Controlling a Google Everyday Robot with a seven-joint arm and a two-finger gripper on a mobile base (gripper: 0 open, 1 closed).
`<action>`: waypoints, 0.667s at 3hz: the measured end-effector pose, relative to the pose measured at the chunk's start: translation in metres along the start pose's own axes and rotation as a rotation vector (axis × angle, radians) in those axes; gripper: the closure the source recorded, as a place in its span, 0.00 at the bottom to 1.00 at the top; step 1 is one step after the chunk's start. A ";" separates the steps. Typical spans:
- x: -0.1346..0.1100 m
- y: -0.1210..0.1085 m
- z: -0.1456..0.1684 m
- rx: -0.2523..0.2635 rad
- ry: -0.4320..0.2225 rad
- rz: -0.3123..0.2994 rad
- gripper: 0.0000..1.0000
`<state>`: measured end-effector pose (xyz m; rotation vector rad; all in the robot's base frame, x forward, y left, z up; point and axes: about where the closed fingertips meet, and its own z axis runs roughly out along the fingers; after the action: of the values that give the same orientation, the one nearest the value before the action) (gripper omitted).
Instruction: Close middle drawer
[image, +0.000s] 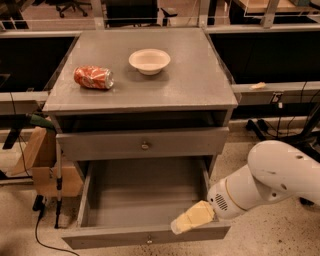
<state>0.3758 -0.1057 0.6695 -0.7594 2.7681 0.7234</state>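
The middle drawer (145, 239) of the grey cabinet is pulled far out, its deep box empty and its low front panel carrying a small round knob (149, 240). Above it is a taller-fronted drawer (142, 144) with a brass knob, pushed in. My gripper (191, 218), a pale yellow tip on the white arm (270, 180), reaches in from the right. It hangs over the open drawer's front right corner, just above and behind the front panel.
On the cabinet top (200, 85) lie a crushed red can (93, 77) and a white bowl (149, 60). A cardboard box (47, 162) and a thin pole stand left of the cabinet. Cables and chair bases sit on the floor at right.
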 end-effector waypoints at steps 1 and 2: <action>-0.002 0.001 -0.002 0.002 -0.002 -0.008 0.00; 0.000 0.001 -0.002 0.021 -0.004 -0.008 0.00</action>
<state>0.3752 -0.1060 0.6721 -0.7636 2.7631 0.6923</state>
